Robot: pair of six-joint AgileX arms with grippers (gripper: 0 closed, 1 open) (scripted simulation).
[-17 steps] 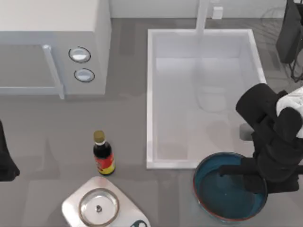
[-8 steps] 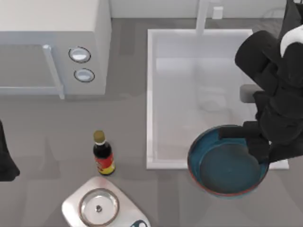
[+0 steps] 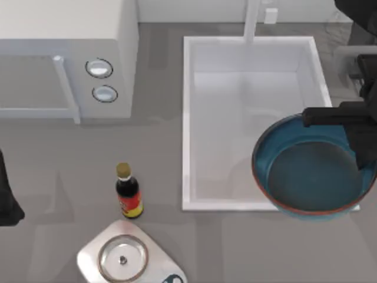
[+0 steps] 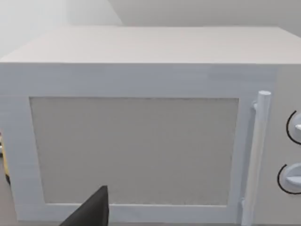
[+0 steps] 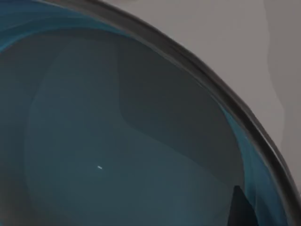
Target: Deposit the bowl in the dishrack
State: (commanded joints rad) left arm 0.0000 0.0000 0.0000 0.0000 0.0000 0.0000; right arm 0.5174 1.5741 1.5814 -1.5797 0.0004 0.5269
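Our right pincer (image 3: 360, 141) is at the right edge of the worktop (image 3: 159, 153), and it holds the bowl (image 3: 309, 168) by the rim on the bowl's right side; one dark finger (image 3: 333, 115) lies across the far part of the rim, so the pincer is closed on the rim, as much as the top view lets us see. The bowl is lifted and hangs over the near right corner of the sink (image 3: 188, 118), its teal inside facing up and its thin reddish rim going past the sink's near edge and right edge. In the right wrist view the inside of the bowl (image 5: 117, 141) is very close to the camera, with its dark rim curving across and a piece of grey worktop (image 5: 235, 42) beyond it. The dishrack (image 3: 353, 65) is at the far right, with thin black wires partly behind our right arm; the bowl is near it but apart from it, not in it. Our left arm (image 3: 7, 194) is parked at the left edge of the worktop, and its wrist camera looks at the door of the microwave (image 4: 136, 141), which has an upright handle (image 4: 256, 155); we cannot tell if the left pincer (image 4: 91, 212) is open or closed. On the near left part of the worktop a bottle (image 3: 128, 191) stands upright, and just near of it a round clear lid (image 3: 122, 258) with a knob rests on a pale scale (image 3: 88, 253). The microwave (image 3: 70, 53) stands at the far left.
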